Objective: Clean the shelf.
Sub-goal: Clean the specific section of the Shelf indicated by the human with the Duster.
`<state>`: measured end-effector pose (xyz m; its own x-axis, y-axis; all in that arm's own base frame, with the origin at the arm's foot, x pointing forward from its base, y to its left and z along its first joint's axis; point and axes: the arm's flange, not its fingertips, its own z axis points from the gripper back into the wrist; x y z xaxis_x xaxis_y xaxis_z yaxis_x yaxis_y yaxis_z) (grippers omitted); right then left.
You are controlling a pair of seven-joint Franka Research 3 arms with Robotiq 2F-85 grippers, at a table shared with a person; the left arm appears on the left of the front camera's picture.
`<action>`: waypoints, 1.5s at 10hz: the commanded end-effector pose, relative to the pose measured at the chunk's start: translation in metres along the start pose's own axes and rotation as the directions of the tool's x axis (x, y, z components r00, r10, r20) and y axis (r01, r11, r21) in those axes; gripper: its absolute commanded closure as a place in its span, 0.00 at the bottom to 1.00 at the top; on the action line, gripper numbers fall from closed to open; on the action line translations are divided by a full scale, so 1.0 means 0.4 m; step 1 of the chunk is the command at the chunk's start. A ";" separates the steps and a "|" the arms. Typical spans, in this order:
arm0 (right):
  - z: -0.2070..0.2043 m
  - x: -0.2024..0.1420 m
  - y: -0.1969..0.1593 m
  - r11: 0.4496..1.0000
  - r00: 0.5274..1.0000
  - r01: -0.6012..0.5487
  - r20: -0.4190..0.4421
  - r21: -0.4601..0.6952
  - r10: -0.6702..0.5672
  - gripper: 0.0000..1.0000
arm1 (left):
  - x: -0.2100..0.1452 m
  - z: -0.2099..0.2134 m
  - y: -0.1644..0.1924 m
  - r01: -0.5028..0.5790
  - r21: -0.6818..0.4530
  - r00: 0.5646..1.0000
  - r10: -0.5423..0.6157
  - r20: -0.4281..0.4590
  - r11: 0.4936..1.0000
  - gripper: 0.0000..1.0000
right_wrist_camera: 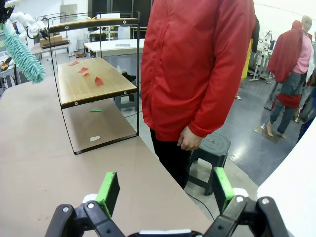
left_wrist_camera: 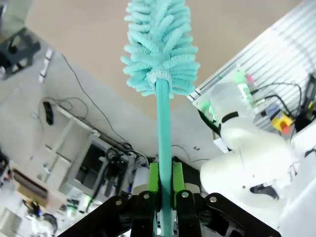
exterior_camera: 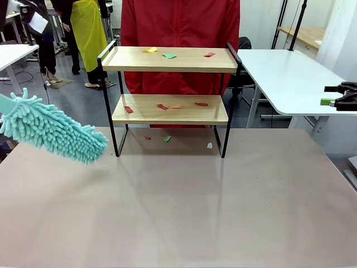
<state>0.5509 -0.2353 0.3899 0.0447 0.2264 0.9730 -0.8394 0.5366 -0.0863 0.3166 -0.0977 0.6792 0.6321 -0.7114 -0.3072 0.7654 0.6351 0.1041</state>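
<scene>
The shelf (exterior_camera: 170, 60) stands at the table's far middle, with small coloured paper scraps (exterior_camera: 169, 56) on its top board, on its lower board (exterior_camera: 167, 114) and on the table beneath it. A teal fluffy duster (exterior_camera: 53, 129) hangs over the table's left side, tilted down toward the shelf's left leg without touching it. My left gripper (left_wrist_camera: 165, 195) is shut on the duster's handle (left_wrist_camera: 163, 128), the head (left_wrist_camera: 160, 44) pointing away. My right gripper (exterior_camera: 330, 95) hovers at the far right, open and empty, also seen as the right gripper (right_wrist_camera: 165, 190). The shelf (right_wrist_camera: 94, 84) and the duster (right_wrist_camera: 22, 57) show farther off.
A person in a red jacket (exterior_camera: 178, 28) stands right behind the shelf. A white side table (exterior_camera: 284, 78) lies at the right. The brown table (exterior_camera: 178, 206) is bare in front of the shelf. Clothed mannequins stand farther back at the left.
</scene>
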 end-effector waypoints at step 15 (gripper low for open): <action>-0.002 0.007 0.007 1.000 1.000 -0.003 -0.001 0.005 0.003 0.00 | -0.053 -0.118 -0.026 0.428 -0.024 0.903 -0.428 -0.027 0.904 0.87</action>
<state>0.5509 -0.2352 0.3899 0.0446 0.2264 0.9730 -0.8394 0.5366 -0.0864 0.2923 -0.0747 0.6382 0.2236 -0.9120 -0.3439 0.9634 0.2602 -0.0638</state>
